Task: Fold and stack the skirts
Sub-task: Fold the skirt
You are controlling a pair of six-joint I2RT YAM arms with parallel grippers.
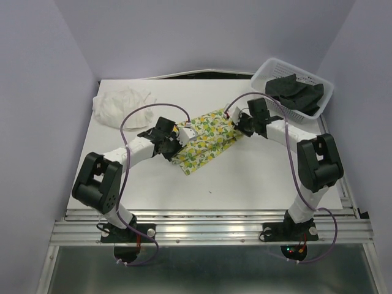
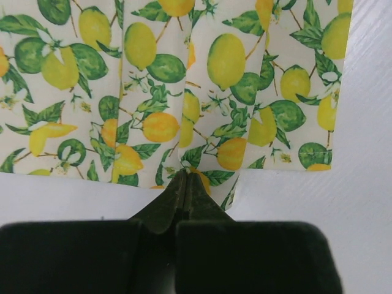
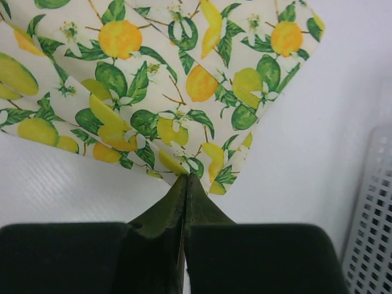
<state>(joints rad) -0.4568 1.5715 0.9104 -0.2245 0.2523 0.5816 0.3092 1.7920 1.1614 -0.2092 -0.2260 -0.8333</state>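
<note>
Lemon skirt on counter: thin, limp, light. Pinched at edge by left jaws and right jaws, both clamped shut. Best gripped near corners, against sagging.

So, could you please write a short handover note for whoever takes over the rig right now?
Left gripper: fingers shut on the hem of the lemon-print skirt.
Right gripper: fingers shut on the same skirt's edge, near a corner.
The lemon-print skirt lies mid-table with its layers overlapping. The white skirt is crumpled at the far left. The black skirt sits in the mesh basket at the far right.
Done: nothing is stacked yet.
Left: finish folding this skirt, fold the other two, stack all three.
</note>
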